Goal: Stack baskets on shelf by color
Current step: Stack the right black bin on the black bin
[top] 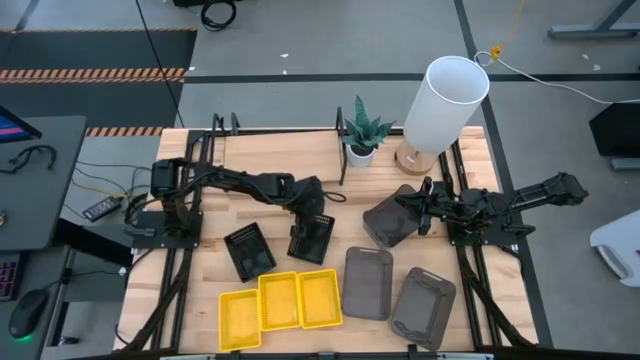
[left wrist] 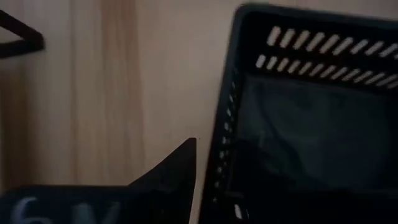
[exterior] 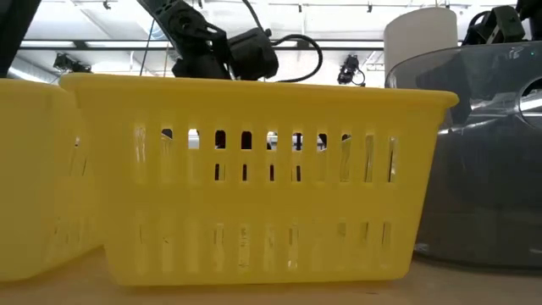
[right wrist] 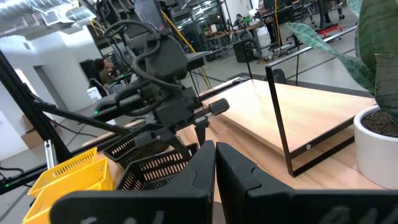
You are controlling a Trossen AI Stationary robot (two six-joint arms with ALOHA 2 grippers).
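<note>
My left gripper (top: 306, 218) is shut on a small black perforated basket (top: 313, 238) at mid-table. A second black basket (top: 250, 251) lies flat to its left; I cannot make out a third. Three yellow baskets (top: 280, 303) sit side by side near the table's near edge. Two grey baskets (top: 368, 282) (top: 423, 307) lie flat to their right. A third grey basket (top: 388, 220) sits askew just left of my right gripper (top: 424, 207), whose fingers (right wrist: 205, 163) are shut. The shelf (top: 280, 150) stands along the far edge. My left gripper holds the black basket by its side wall (left wrist: 225, 149), coming from above. One finger (left wrist: 174, 177) is outside the wall; the other is hidden inside the basket. The basket (right wrist: 158, 168) sits tilted under the fingers. My right gripper: whether it touches the grey basket, I cannot tell.
A white plant pot (top: 360, 152) and a tall white cylinder on a wooden base (top: 445, 98) stand at the far edge, right of the shelf's black end rail (right wrist: 280, 118). In the low view a yellow basket (exterior: 254, 178) and a grey one (exterior: 491, 152) fill the foreground.
</note>
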